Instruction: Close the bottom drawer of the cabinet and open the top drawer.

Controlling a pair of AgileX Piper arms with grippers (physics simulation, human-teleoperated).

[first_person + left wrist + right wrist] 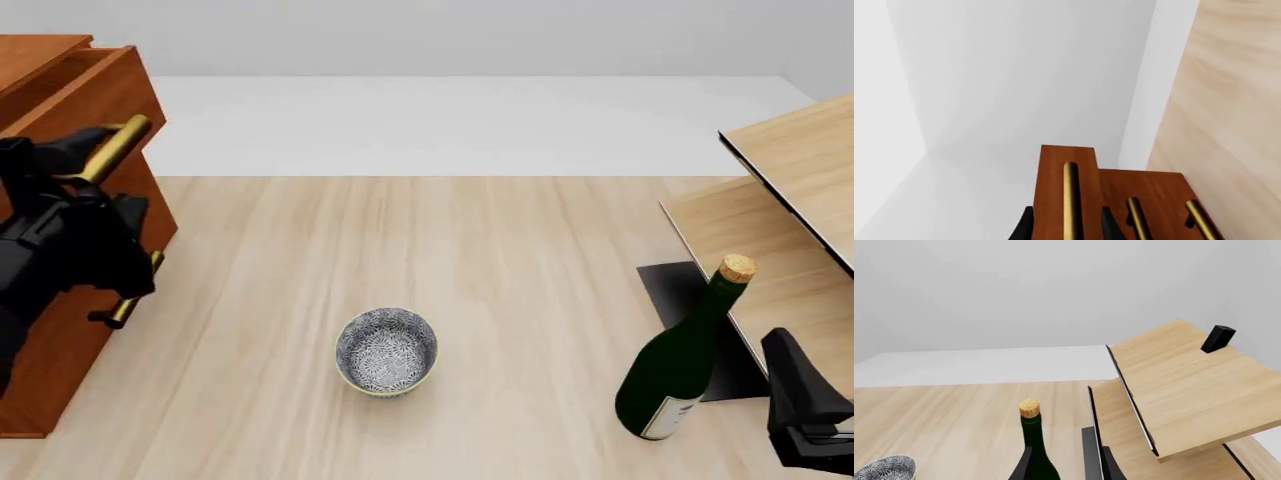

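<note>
Left gripper (pixel 1066 229) straddles the brass handle (pixel 118 146) of the top drawer (pixel 83 88), fingers on either side; full closure cannot be confirmed. That drawer stands pulled out from the cabinet (pixel 64 340) at the table's left edge. Bottom drawer's handle (pixel 1202 220) sits level with the middle one. Right gripper (pixel 1066 466) hangs parted to the right of the wine bottle (pixel 678 366).

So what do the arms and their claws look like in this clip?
Both arms are plain black, blocky and matte, with no visible cables, labels or markings. The left claw shows two dark tapered fingers; the right claw looks the same. In the front view the left arm is chunky, angular black segments; the right arm shows only a black wedge.
</note>
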